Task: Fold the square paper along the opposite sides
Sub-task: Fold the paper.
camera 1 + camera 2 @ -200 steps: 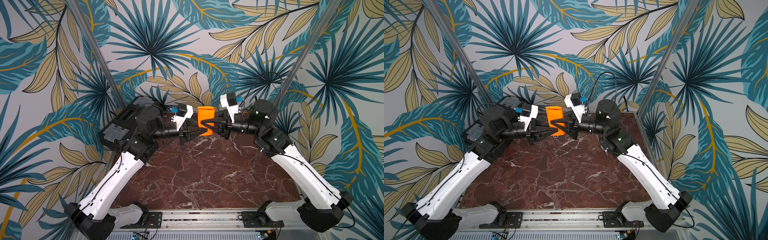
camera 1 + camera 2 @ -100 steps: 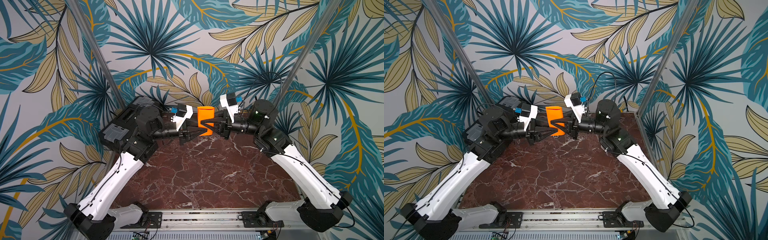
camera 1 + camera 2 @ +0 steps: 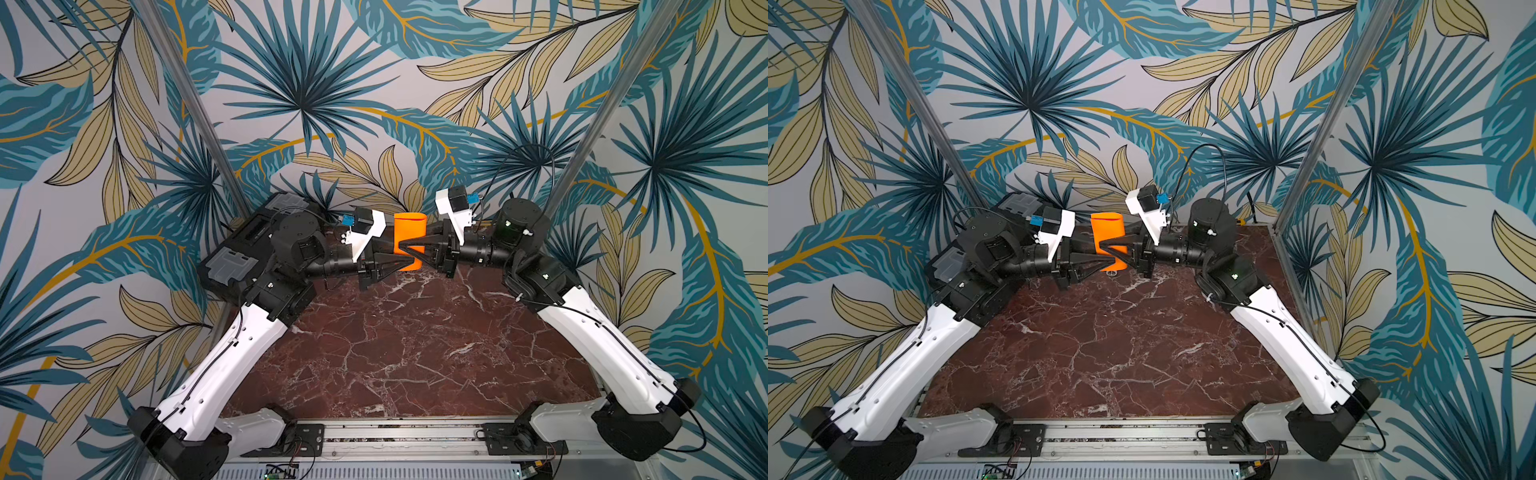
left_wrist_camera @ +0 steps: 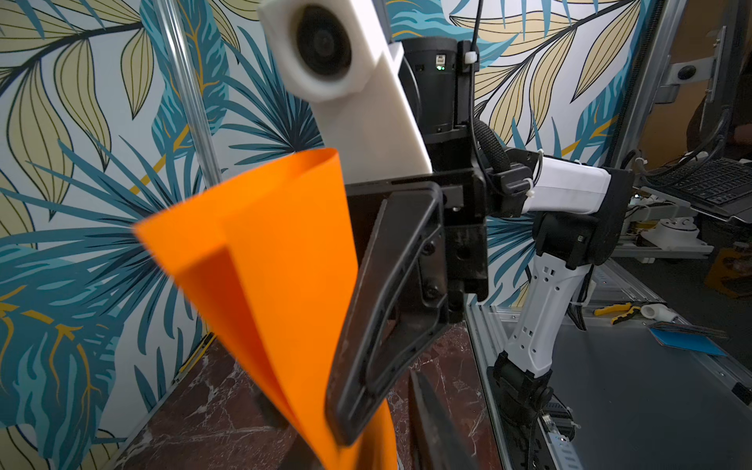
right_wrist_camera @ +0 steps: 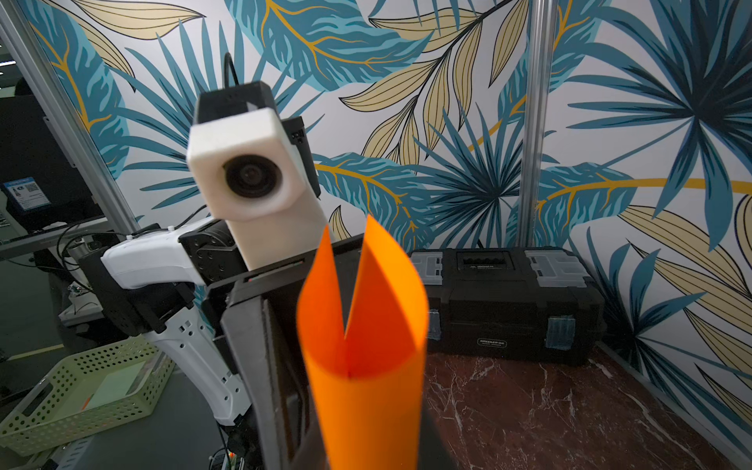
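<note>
The orange square paper (image 3: 409, 227) curls up over the back edge of the desk (image 3: 415, 340). The left gripper (image 3: 410, 261) and right gripper (image 3: 401, 246) pinch it.

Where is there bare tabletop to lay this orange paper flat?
Free: the wide middle of the marble table, bordered by the left forearm, the right forearm and the near rail. Crowded: the far edge, where the left end effector and right end effector grip the square paper, with the black toolbox in the far left corner.
</note>
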Controlling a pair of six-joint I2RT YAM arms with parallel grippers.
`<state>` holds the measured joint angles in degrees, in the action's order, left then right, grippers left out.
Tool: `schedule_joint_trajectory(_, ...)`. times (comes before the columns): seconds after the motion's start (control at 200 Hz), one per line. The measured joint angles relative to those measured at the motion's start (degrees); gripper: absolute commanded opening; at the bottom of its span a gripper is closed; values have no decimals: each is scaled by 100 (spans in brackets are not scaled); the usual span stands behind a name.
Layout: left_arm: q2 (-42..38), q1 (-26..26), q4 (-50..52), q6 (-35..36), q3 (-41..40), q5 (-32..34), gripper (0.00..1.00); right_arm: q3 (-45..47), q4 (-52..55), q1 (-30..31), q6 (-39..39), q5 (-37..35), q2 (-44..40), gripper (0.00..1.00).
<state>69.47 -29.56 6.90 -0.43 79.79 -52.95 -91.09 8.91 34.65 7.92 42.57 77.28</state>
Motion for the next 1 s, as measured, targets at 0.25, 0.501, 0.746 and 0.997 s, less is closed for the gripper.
schedule_joint_trajectory(0.25, 0, 0, 2, 2, 0, 2, 30, 0, 0, 0, 0, 11, 0, 22)
schedule_joint_trajectory(0.501, 0, 4, 2, 4, 0, 17, 24, 0, 0, 0, 0, 13, -2, 22)
schedule_joint_trajectory(0.746, -2, 4, 20, -7, 0, -63, 20, 0, 0, 0, -4, 85, -2, 22)
schedule_joint_trajectory(0.997, -7, 17, 39, -22, 0, -157, 14, 0, -2, -4, -28, 166, -11, 22)
